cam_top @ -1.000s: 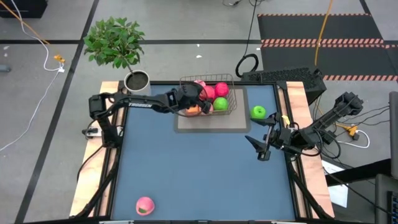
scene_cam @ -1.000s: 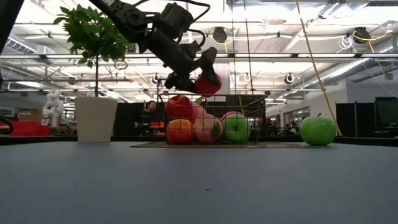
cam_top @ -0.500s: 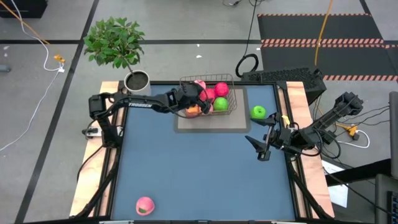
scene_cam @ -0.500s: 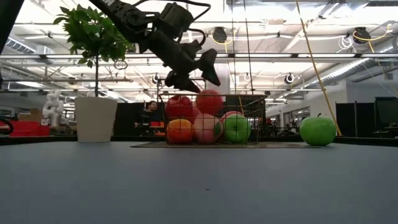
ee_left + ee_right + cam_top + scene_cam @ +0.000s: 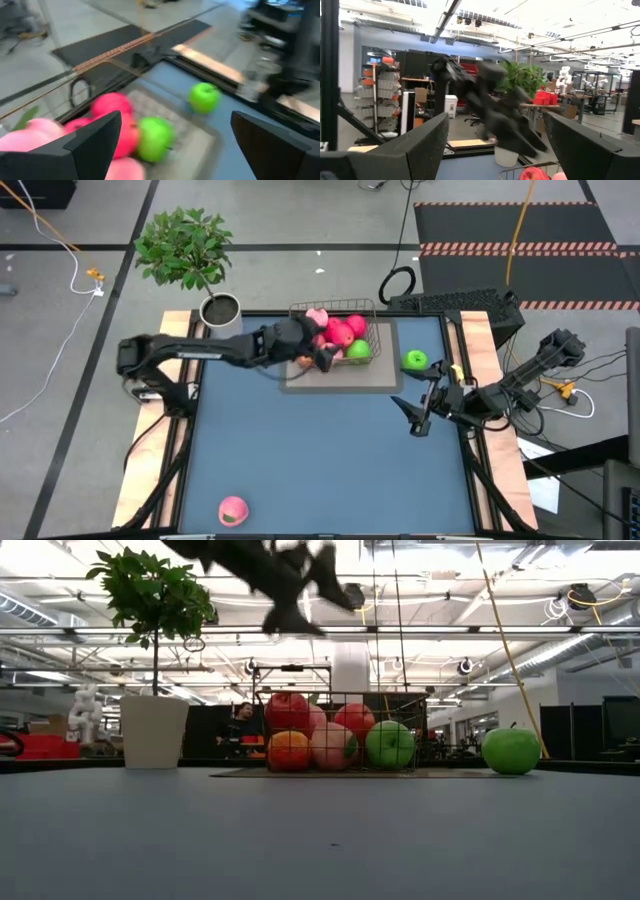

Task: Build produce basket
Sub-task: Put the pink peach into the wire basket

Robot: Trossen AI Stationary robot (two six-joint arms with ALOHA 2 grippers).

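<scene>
The blue table [image 5: 320,450] fills the middle of the high view, with a grey mat [image 5: 385,375] at its upper centre. On that mat stands the wire basket [image 5: 372,315], holding a heap of produce: red apples [image 5: 340,335], a pink peach [image 5: 317,317], a green apple [image 5: 359,349] at its right end, and in the low view an orange fruit [image 5: 289,751] at the lower left of the pile. The fruit all sits inside the mesh.

The left arm [image 5: 190,352] reaches across from the left edge of the table, and the left gripper [image 5: 318,356] hangs at the basket's left front corner. In the low view it is high up at the top of the frame, well above the fruit. Its jaws are spread wide apart and hold nothing; the left wrist view looks out at a slant between the two dark fingers [image 5: 95,145] across the mat and table, with the basket's fruit at lower left.

The right arm [image 5: 520,385] waits at the right edge of the table, its right gripper [image 5: 415,412] over bare blue surface right of centre, jaws parted wide and empty.

A potted plant [image 5: 185,248] stands in the upper left, its grey pot [image 5: 220,310] at the table's corner.

Two fruits lie outside the basket: a loose green apple [image 5: 416,361] just right of the mat, and a stray pink peach [image 5: 232,510] far off near the lower left edge of the table.
</scene>
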